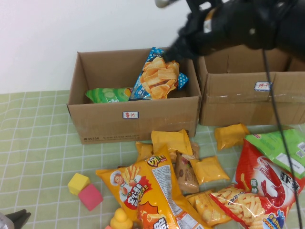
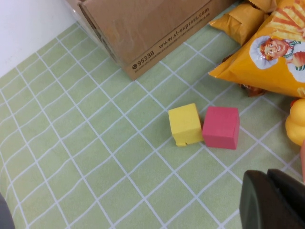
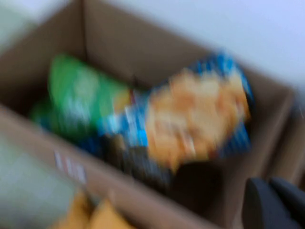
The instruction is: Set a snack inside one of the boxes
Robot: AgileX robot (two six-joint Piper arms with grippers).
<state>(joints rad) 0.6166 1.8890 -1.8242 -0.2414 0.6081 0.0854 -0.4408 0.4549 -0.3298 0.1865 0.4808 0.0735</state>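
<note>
A blue bag of chips (image 1: 157, 76) leans upright inside the left cardboard box (image 1: 138, 119), beside a green snack bag (image 1: 108, 94). My right gripper (image 1: 177, 47) hovers over that box's back right corner, just above the blue bag's top. In the right wrist view its fingers (image 3: 274, 200) stand together and hold nothing; the blue bag (image 3: 190, 119) and green bag (image 3: 81, 95) lie apart from them in the box. My left gripper (image 1: 16, 218) hovers well above the table's front left, shut and empty (image 2: 271, 200).
A second box (image 1: 252, 100) stands at the right. Several snack bags lie in front: an orange fries bag (image 1: 143, 188), a red shrimp bag (image 1: 267, 186), a green bag (image 1: 281, 148). A yellow cube (image 2: 185, 125), pink cube (image 2: 221, 127) and yellow duck (image 1: 121, 220) sit near the left gripper.
</note>
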